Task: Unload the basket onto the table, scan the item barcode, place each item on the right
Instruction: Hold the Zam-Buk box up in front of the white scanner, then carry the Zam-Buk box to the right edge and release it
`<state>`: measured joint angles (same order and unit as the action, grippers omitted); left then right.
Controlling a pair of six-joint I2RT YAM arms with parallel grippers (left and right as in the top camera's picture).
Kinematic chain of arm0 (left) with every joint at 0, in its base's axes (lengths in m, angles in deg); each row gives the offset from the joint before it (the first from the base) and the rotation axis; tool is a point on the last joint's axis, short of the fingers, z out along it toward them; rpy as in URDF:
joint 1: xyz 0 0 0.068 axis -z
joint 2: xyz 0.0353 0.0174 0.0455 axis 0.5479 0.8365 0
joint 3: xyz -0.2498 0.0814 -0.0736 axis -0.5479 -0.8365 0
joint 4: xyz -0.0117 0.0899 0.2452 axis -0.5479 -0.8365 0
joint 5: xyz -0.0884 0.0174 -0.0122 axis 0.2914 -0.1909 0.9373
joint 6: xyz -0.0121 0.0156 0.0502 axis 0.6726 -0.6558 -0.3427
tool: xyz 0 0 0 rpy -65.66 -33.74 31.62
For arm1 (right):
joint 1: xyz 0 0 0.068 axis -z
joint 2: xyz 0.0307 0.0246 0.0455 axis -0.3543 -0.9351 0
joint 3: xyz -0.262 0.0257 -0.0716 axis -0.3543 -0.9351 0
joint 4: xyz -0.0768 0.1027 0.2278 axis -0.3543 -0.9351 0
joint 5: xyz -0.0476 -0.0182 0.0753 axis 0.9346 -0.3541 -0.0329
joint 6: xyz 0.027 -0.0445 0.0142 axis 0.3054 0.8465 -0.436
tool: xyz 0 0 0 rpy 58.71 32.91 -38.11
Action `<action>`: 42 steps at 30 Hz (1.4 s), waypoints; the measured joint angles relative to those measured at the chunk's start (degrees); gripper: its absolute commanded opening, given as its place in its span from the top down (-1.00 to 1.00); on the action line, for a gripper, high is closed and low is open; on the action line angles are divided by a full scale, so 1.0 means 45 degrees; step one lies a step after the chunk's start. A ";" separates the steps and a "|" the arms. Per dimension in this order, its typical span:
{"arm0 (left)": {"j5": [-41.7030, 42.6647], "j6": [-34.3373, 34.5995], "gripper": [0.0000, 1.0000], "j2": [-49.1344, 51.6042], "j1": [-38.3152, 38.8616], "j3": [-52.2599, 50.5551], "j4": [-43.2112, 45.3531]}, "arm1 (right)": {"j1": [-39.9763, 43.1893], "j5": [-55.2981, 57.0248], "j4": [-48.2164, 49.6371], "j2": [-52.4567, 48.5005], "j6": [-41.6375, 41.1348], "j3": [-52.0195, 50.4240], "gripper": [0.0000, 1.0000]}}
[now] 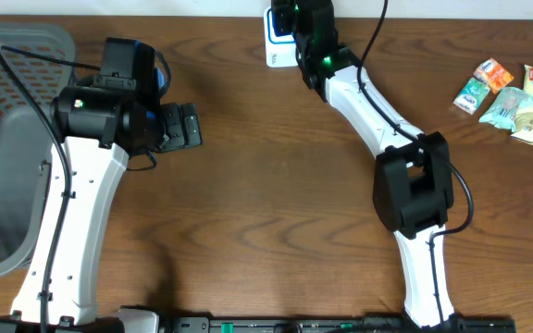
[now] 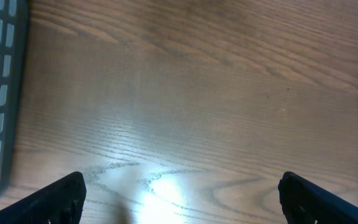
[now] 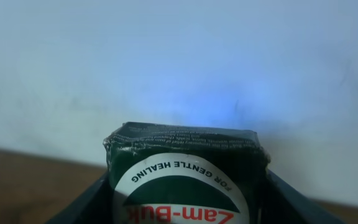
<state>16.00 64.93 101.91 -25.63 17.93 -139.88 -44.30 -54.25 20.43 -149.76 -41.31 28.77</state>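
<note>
We see a brown wooden table (image 1: 266,185) with two white and black robot arms at it.

The right arm reaches to the back edge of the table. Its right claw (image 3: 188,186) is holding a dark green little box (image 3: 185,155) wrapped in shiny clear film. One black finger (image 3: 82,202) sits on each side of the box and they squeeze it between them. The box has a white ring on it with red and dark letters. The letters look upside down from the wrist camera. They say "Zam-Buk" and "FOR GENTLE HEALING".

The box is held up close to a pale white surface (image 3: 179,62). A soft blue glow shines on that surface just above the box. From above we see a small white block with a blue light (image 1: 274,46) at the back edge of the table. The end of the right arm is right at this block and covers part of it. We cannot see the green box from above.

The left claw (image 2: 182,180) is wide open and holds nothing. Its two dark fingers (image 2: 61,199) are far apart over bare wood. A grey plastic basket with a grid of holes (image 1: 7,55) stands just beside the left arm.

A pile of bright snack packets (image 1: 521,97) lies on the right side of the table, well apart from both claws.
</note>
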 measured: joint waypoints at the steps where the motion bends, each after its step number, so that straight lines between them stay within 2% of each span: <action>1: 0.0000 0.0000 -0.96 0.0000 0.0000 0.0000 -0.0010 | 0.0005 0.0049 0.0379 -0.0097 0.0083 0.0000 -0.03; 7: 0.0000 0.0000 -0.96 0.0000 0.0000 0.0000 -0.0005 | 0.0092 0.0282 0.2390 -0.1273 0.0345 0.0024 0.08; 17: 0.0000 0.0000 -0.96 0.0000 0.0000 0.0000 -0.0005 | 0.0112 0.0364 0.3254 -0.2157 0.0447 0.0019 0.06; 24: 0.0000 0.0000 -0.95 0.0000 0.0000 0.0000 -0.0005 | 0.0136 0.1613 0.3230 -0.2118 0.0486 0.0024 0.17; 28: 0.0000 0.0000 -0.96 0.0000 0.0000 0.0000 0.0000 | 0.0296 0.2492 0.1846 -0.1783 0.0495 0.0024 0.25; 31: 0.0000 0.0000 -0.95 0.0000 0.0000 0.0000 0.0000 | 0.0661 0.2880 0.0034 -0.1200 0.0500 0.0019 0.27; 38: 0.0000 0.0000 -0.96 0.0000 0.0000 0.0000 -0.0010 | 0.2739 0.3303 -0.3725 0.0311 0.0505 0.0087 0.25; 42: 0.0000 0.0000 -0.96 0.0000 0.0000 0.0000 0.0000 | 0.4129 0.3453 -0.5935 0.0486 0.0612 0.0121 0.46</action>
<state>16.00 64.93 101.91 -25.63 17.93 -139.88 -25.72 -38.71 -6.28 -147.58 -38.55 29.32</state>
